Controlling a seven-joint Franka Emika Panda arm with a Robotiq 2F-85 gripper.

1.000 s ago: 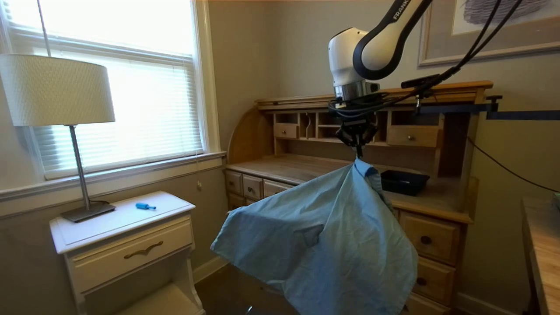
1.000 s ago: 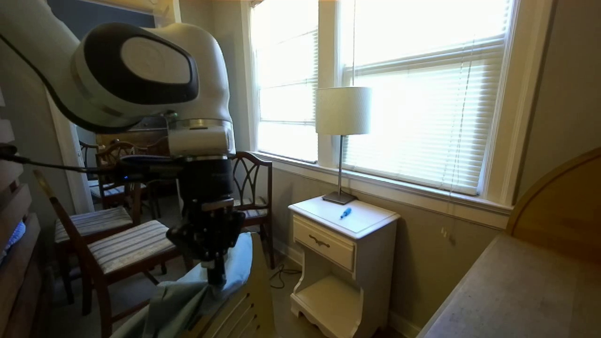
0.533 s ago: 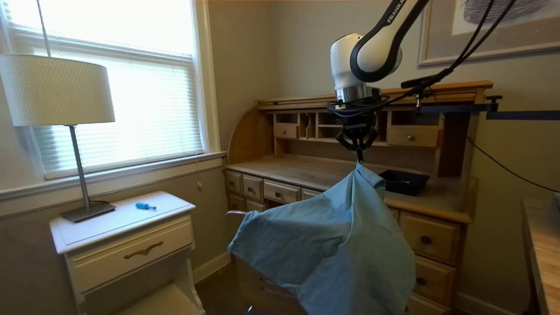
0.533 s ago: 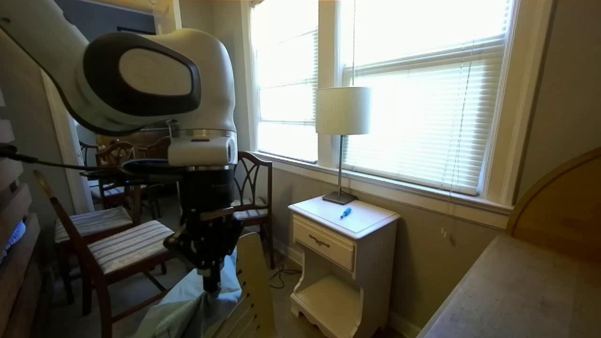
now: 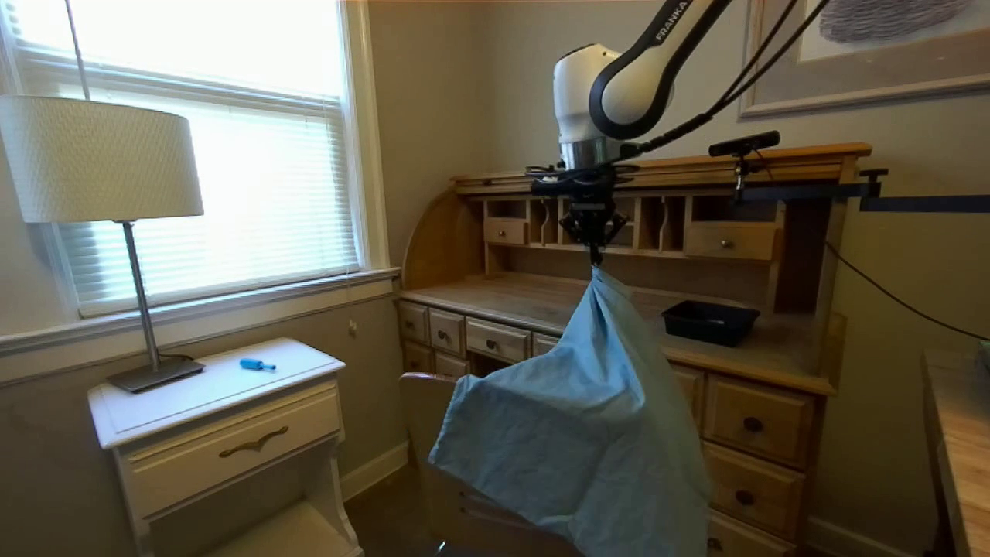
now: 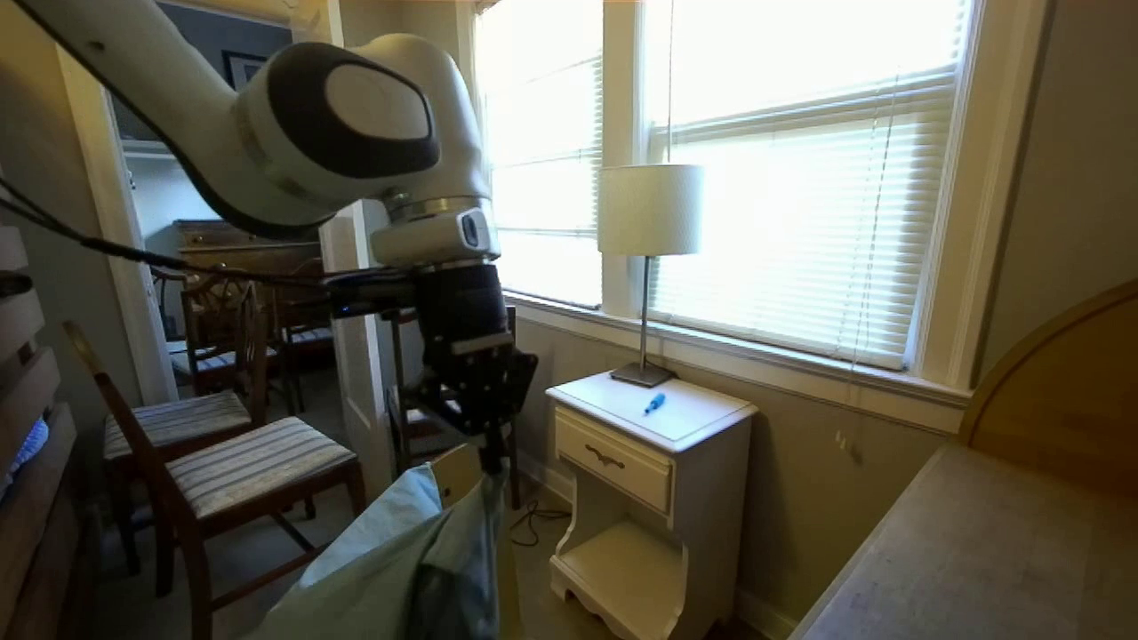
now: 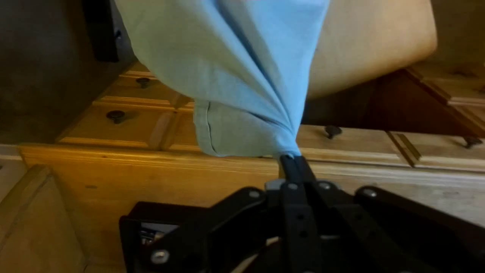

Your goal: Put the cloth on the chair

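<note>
We are looking at beige-grey walls [image 5: 437,116] meeting in a corner, with a blind-covered window [image 5: 209,186] brightening one side. A wooden desk [image 5: 495,298] is standing in the corner, a white nightstand [image 5: 232,468] below the window. Before the desk we are seeing the tan chair [image 5: 421,414], partly hidden behind the light blue cloth [image 5: 580,433]. The cloth is hanging with its narrow peak pointing up, its long axis running downward and out of view. It is looking plain, soft and creased. At its peak the gripper [image 7: 291,158] is pinching it between jaws pressed together.
</note>
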